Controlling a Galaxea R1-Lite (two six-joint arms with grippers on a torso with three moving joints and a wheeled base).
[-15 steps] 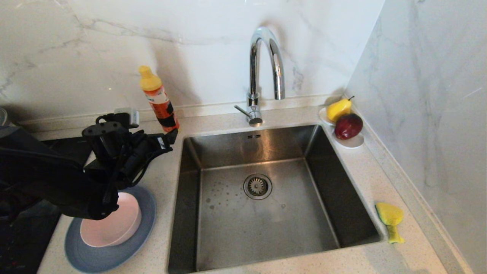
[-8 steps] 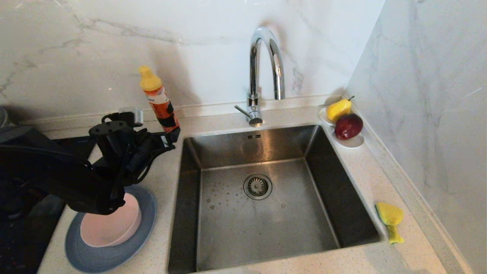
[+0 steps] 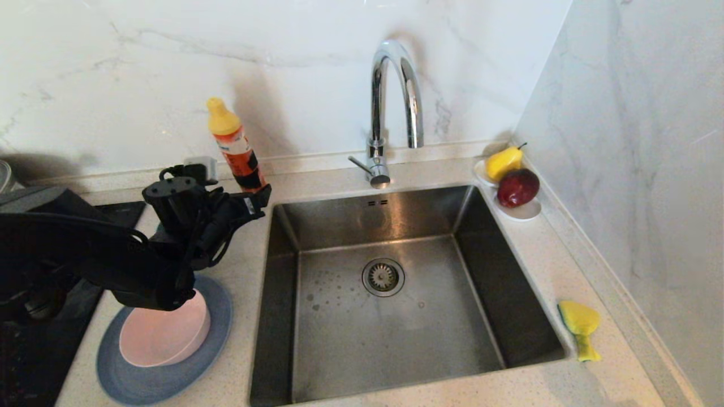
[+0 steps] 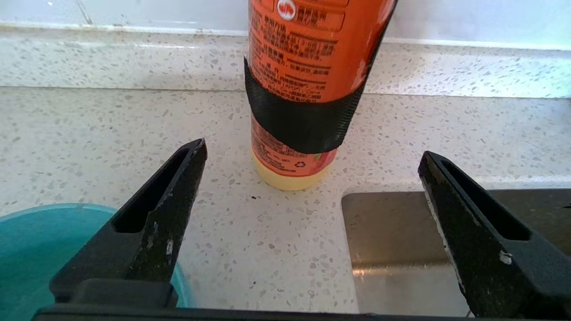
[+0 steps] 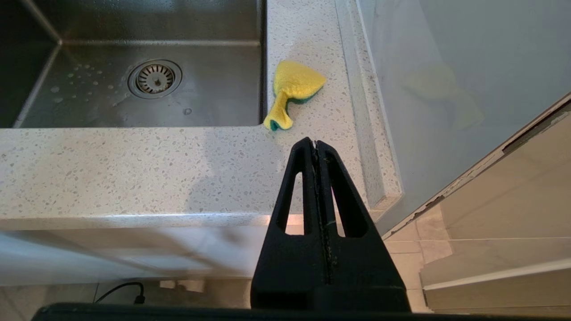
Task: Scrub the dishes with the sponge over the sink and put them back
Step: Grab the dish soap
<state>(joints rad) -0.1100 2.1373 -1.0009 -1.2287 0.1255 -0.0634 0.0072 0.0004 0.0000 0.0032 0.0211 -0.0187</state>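
Note:
The pale pink bowl [image 3: 164,336] sits on the slate-blue plate [image 3: 147,384] on the counter left of the sink [image 3: 396,328]. My left gripper [image 3: 257,200] hovers beyond them at the sink's back left corner, open and empty. In the left wrist view its fingers [image 4: 178,196] frame the foot of an orange bottle, with the teal bowl [image 4: 26,249] just behind one finger. The yellow sponge [image 3: 580,325] lies right of the sink. My right gripper [image 5: 315,142] hangs shut just past the counter's front edge, short of the sponge [image 5: 294,87].
An orange detergent bottle [image 3: 235,147] with a yellow cap stands just ahead of the left gripper. The chrome tap [image 3: 390,102] rises behind the sink. A white saucer [image 3: 523,212] with a pear and a red fruit sits at the back right. A dark hob [image 3: 119,212] lies far left.
My left arm has reached further towards the back wall and the bottle, uncovering more of the pink bowl. Its gripper stayed open. Nothing else moved.

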